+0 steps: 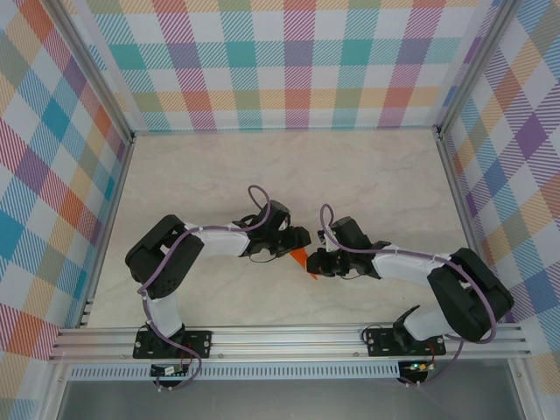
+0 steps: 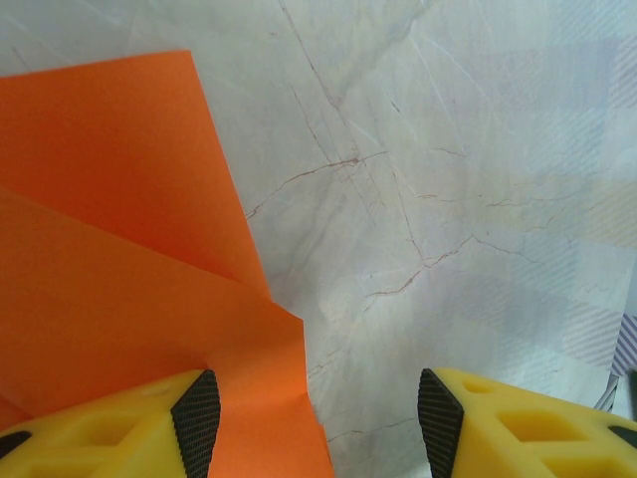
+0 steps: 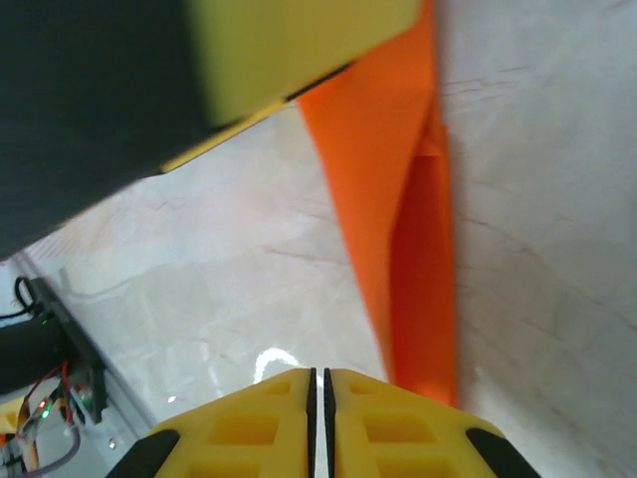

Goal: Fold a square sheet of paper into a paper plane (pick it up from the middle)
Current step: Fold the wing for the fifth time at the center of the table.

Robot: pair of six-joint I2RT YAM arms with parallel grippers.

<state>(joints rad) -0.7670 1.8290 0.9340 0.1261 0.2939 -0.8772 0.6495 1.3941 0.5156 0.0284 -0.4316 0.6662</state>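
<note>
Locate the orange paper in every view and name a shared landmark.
Top external: orange paper, a small patch just below centre.
Left wrist: orange paper covers the left half, in folded layers.
Right wrist: orange paper, a narrow strip running down from top centre.
Shared landmark: marbled tabletop.

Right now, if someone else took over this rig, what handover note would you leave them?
Left gripper: open, jaws apart over the table, one finger over the orange sheet.
Right gripper: shut, nothing seen between its fingers; the orange sheet runs just beside them.
Orange sheet: on the table between the two grippers, no grip on it visible.
Done: several folds; layers overlap into a narrow pointed shape.
Left: finishing creases, if any; I cannot tell how many.
</note>
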